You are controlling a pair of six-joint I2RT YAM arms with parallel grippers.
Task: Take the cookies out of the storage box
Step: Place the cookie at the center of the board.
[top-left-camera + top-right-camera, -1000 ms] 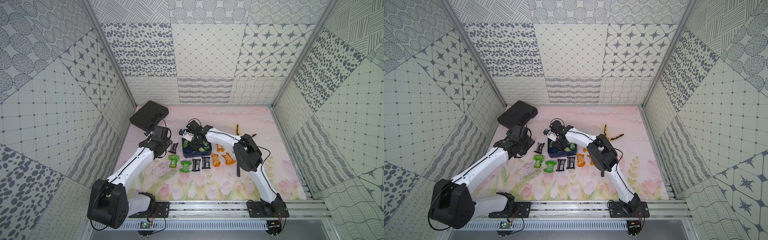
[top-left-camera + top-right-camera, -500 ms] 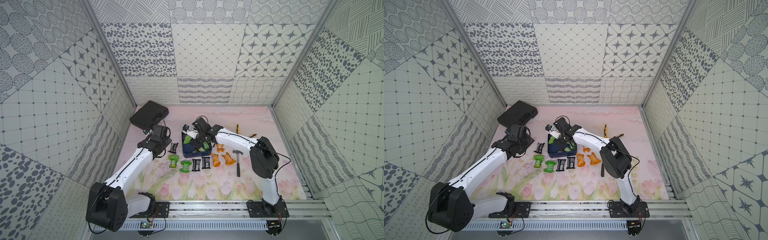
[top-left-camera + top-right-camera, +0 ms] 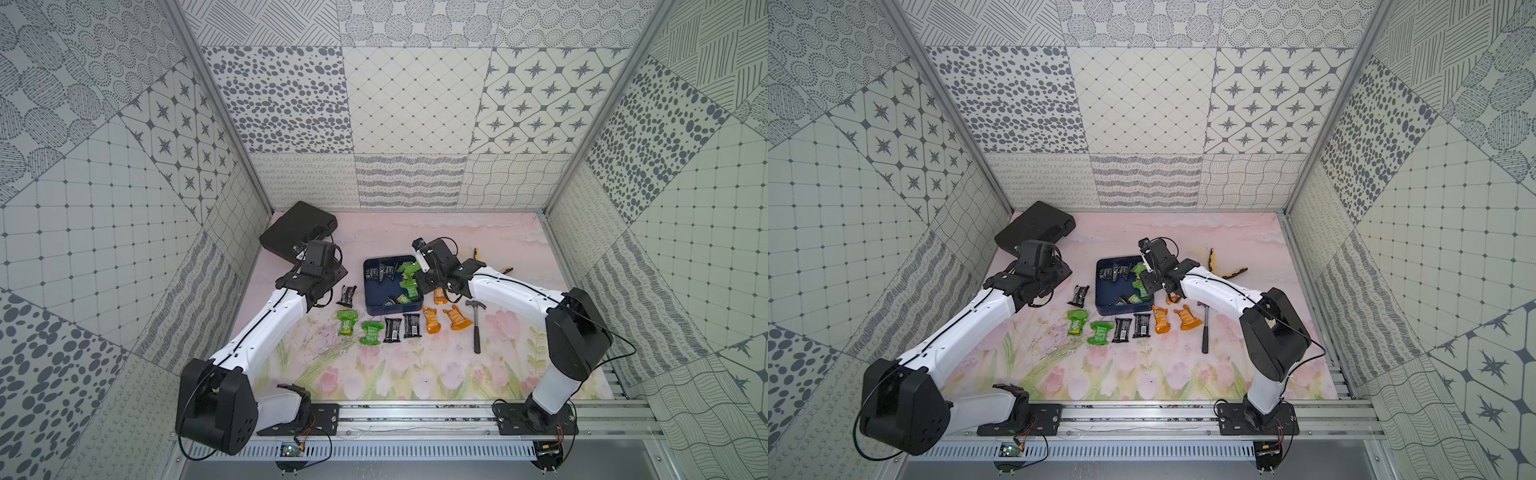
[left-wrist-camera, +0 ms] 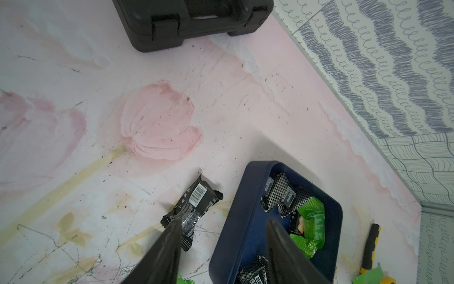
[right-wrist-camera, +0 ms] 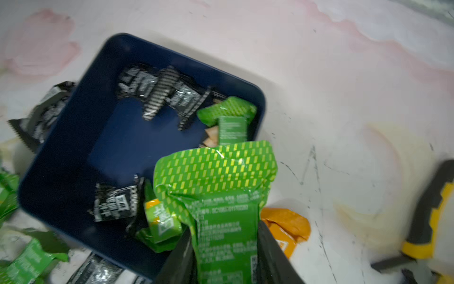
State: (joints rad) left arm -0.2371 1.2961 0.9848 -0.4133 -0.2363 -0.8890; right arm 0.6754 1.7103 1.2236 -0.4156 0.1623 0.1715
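The navy storage box (image 3: pixel 376 291) (image 3: pixel 1106 291) sits mid-table. Several black and green cookies (image 5: pixel 159 91) lie inside it. My right gripper (image 5: pixel 224 230) (image 3: pixel 422 276) hangs over the box's right edge, shut on a green cookie packet (image 5: pixel 221 196). More cookies lie in a row in front of the box: green (image 3: pixel 346 322), black (image 3: pixel 392 329) and orange (image 3: pixel 431 320). One black packet (image 4: pixel 194 206) lies left of the box. My left gripper (image 4: pixel 221 226) is open and holds nothing, with its fingers in the air left of the box.
A hammer (image 3: pixel 476 328) lies right of the orange packets. Yellow-handled pliers (image 3: pixel 1229 272) lie behind the right arm. A black plastic case (image 3: pixel 297 232) (image 4: pixel 191 22) leans in the back left corner. Patterned walls enclose the table.
My right gripper has moved right across the box to its right edge with the green packet in it, and its elbow has swung outward. The left arm has barely moved.
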